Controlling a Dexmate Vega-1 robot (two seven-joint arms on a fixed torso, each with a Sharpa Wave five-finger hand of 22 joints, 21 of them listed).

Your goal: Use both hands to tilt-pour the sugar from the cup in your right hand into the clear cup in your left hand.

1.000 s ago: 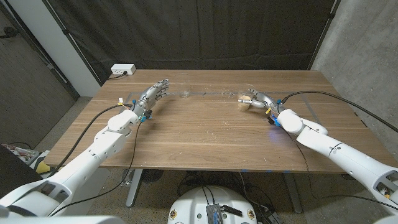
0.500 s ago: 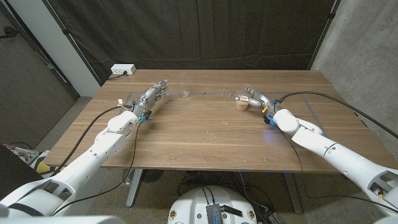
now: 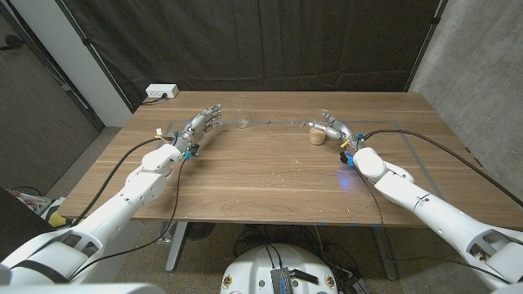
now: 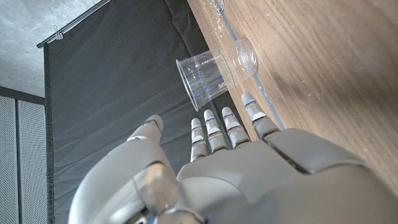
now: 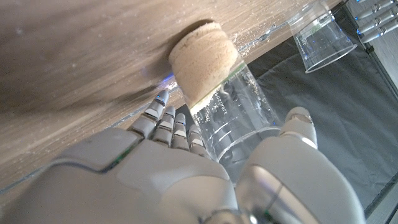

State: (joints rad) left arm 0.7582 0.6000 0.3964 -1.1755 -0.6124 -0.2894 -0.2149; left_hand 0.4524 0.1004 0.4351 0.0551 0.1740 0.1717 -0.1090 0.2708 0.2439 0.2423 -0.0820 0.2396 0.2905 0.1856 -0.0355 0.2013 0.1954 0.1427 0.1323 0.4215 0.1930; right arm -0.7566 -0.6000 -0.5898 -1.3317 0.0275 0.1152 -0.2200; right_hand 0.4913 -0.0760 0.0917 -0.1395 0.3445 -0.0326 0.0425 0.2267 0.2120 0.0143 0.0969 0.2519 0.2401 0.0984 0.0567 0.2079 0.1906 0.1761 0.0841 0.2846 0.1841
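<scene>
Sugar cup upright on table, right hand fingers spread around it; left hand fingers apart, empty.

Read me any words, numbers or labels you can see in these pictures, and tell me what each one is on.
Empty clear cup: blue measuring marks and a line of print near the rim, too small to read.
Cup with sugar: faint print and graduation marks on its clear wall, blurred, not readable.
White box at the table's far left corner: no readable label.
No other text can be read.
</scene>
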